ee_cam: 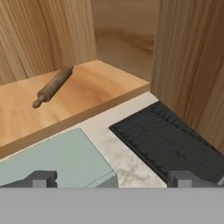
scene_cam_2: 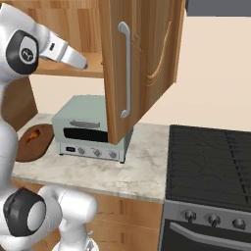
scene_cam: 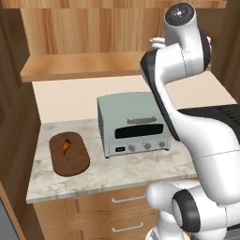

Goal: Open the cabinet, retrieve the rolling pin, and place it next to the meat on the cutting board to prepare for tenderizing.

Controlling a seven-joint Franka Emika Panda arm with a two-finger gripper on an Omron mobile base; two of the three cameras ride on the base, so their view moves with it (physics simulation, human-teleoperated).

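gripper (ee_cam: 112,179) spread fully wide, nothing between the fingertips (ee_cam: 41,178), nothing held. rolling pin (ee_cam: 53,86) ahead and to the upper left of the hand, well apart from it, lying flat and slanted on the cabinet (ee_cam: 78,98) shelf. cabinet door (scene_cam_2: 139,63) swung open, just right of the hand. toaster oven (scene_cam: 132,124) below and to the left of the hand. cutting board (scene_cam: 69,153) with meat (scene_cam: 66,146) on it, on the counter (scene_cam: 108,174) beyond the toaster oven's far side. stove (ee_cam: 168,142) below right.
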